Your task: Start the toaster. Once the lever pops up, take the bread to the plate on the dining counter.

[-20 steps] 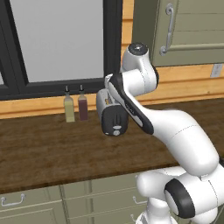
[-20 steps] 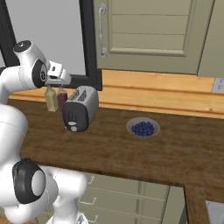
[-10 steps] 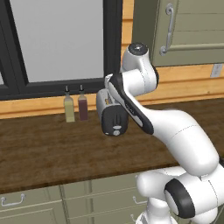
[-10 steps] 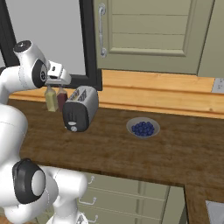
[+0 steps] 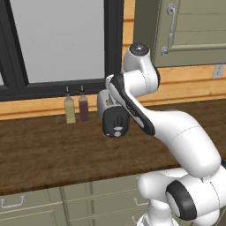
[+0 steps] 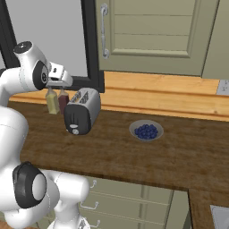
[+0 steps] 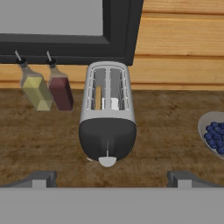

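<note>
- Silver-grey and rounded, the toaster (image 7: 107, 111) sits at the centre of the hand view on a dark wooden worktop (image 7: 52, 140), its black end face turned toward the camera.
- On that end face a thin slot runs down to the small pale lever at the bottom, plainly visible.
- Two slots open on top of the toaster; a tan slice of bread (image 7: 99, 97) stands in the left slot, only its edge showing.
- Gripper (image 7: 111, 178): its two dark fingertips rise at the bottom left and bottom right of the hand view, spread wide, with nothing between them, hovering short of the toaster and clear of it.
- Two bottles stand just left of the toaster against the wall, a yellowish one (image 7: 36, 89) and a dark red one (image 7: 60, 90), side by side.
- A grey bowl of blueberries (image 6: 146, 131) rests on the worktop right of the toaster, well apart from it in the right base view.
- Behind the toaster runs a black window frame (image 5: 114, 44); a pale green cabinet door (image 6: 152, 33) hangs in the upper right of the right base view.
- In the left base view the white arm (image 5: 150, 114) crosses in front of the toaster, hiding part of it.
</note>
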